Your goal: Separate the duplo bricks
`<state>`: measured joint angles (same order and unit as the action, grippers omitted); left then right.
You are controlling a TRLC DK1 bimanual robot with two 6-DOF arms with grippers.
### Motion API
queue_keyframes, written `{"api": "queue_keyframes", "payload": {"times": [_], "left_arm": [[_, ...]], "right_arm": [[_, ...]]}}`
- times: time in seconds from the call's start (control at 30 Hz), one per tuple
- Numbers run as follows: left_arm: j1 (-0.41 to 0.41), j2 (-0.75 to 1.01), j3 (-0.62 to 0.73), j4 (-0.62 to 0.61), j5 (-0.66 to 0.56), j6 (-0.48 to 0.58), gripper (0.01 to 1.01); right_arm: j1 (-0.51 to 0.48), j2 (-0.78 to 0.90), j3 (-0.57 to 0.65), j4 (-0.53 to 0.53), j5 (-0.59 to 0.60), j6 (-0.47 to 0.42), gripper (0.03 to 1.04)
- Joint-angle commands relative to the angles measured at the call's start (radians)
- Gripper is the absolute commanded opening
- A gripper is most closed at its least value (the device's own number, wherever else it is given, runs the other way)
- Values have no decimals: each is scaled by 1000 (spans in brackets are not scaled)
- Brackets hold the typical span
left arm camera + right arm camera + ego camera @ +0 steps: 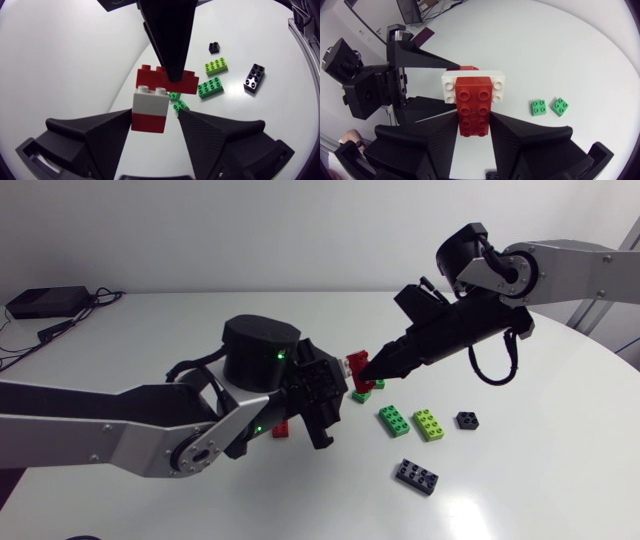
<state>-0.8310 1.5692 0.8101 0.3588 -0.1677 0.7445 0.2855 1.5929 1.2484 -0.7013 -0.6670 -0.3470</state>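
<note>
A stack of duplo bricks hangs above the table's middle: a red eight-stud brick (475,102) with a white brick (451,82) stuck to it, and a red layer (148,122) under the white brick. My right gripper (474,122) is shut on the red eight-stud brick (150,77), with its tips (368,367) pointing left. My left gripper (155,112) straddles the red layer under the white brick (150,100). One finger (107,132) touches the red layer, and a narrow gap shows at the other finger (210,132). In the head view the left gripper (335,383) meets the stack (357,370) from the left.
On the table to the right lie a dark green brick (393,420), a light green brick (430,424), a small black brick (467,420) and a long black brick (417,475). Two small green bricks (549,107) sit under the stack. A red brick (281,429) lies beneath my left arm.
</note>
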Motion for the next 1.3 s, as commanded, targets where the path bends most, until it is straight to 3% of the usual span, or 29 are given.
{"api": "queue_keyframes", "payload": {"times": [0.0,0.27,0.43,1.27], "left_arm": [[7,29,34,6,4,27,615],[10,37,32,19,4,38,589],[15,37,32,23,4,39,420],[-5,-14,-31,37,2,139,380]], "right_arm": [[-12,7,5,-15,-11,22,316],[-19,-17,-6,-26,-16,22,316],[-16,-33,-14,-37,-19,23,316],[-11,-56,17,-118,-49,17,316]]}}
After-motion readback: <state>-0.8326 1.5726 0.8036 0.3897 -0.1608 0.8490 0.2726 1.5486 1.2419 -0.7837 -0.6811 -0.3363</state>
